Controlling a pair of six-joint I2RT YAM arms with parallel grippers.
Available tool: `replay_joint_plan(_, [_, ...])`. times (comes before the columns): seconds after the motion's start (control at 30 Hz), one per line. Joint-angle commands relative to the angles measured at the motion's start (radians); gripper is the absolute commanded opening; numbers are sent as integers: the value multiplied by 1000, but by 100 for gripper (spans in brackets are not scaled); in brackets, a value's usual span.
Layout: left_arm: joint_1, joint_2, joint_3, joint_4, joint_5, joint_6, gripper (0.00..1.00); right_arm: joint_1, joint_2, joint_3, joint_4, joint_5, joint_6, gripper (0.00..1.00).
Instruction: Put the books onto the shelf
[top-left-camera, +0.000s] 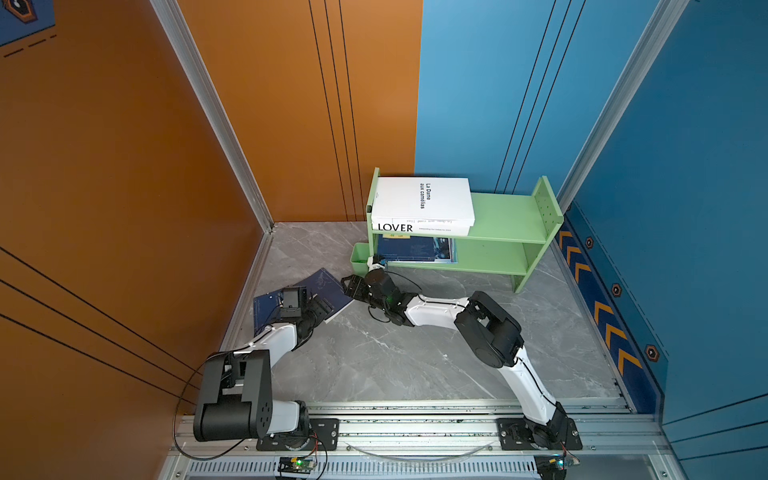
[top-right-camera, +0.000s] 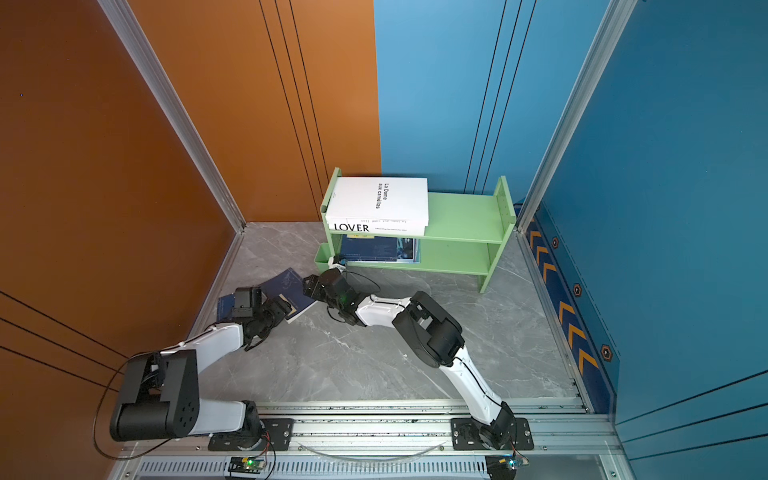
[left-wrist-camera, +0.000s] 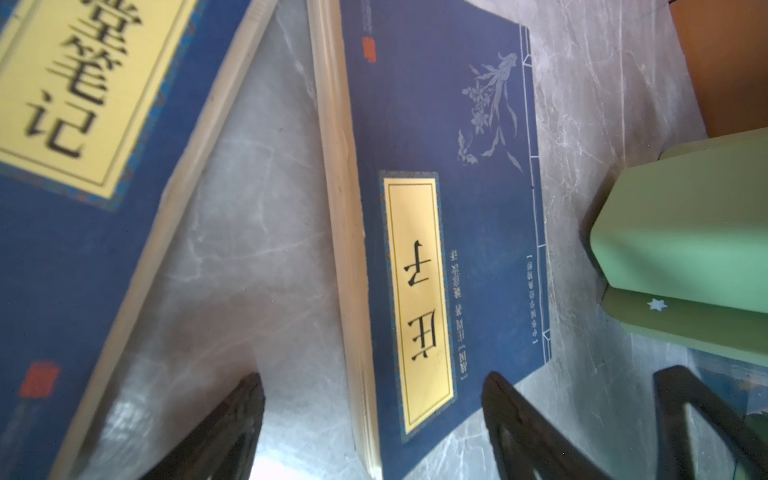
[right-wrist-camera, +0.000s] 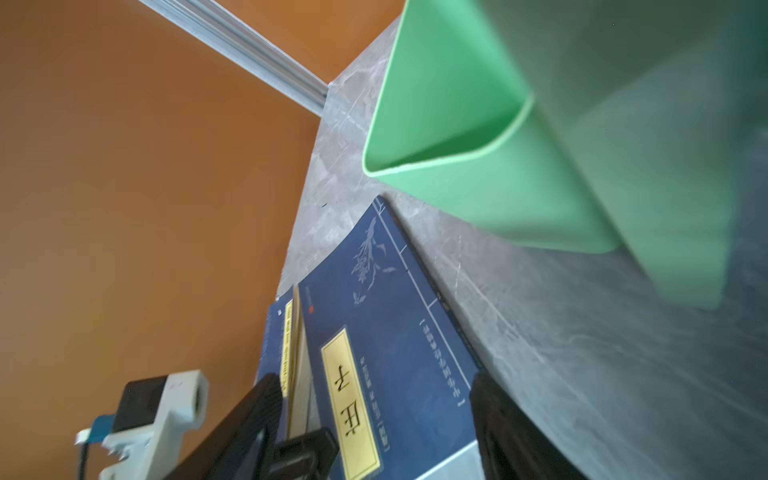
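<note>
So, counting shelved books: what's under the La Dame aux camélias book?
The LOVER book, lying on the shelf's top tier. Only its front edge shows; the rest is covered.

A grey marble-patterned floor (top-left-camera: 415, 361) with pale veins fills the cell. On the left stands an orange wall (top-left-camera: 104, 187) crossed by thin black lines. The far wall is half orange panel (top-left-camera: 291, 104) and half light-blue panel (top-left-camera: 469, 83), each ruled with thin black vertical lines. A darker blue wall (top-left-camera: 698, 166) closes the right side, and a navy band with orange chevrons (top-left-camera: 600, 309) runs along its foot. Aluminium posts (top-left-camera: 210, 104) mark the far corners. An aluminium rail (top-left-camera: 415, 432) edges the near side. The light is even and soft, with faint shadows.
</note>
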Motion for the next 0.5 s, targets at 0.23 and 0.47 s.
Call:
replay_joint_plan(0.23, [9,54,48,-68,12,22,85,-2,151,218,-243,67,-97,77])
replay_joint_plan(0.47, [14,80,52,-57,8,19,85,-8,202,312,-393,-18,-27,71])
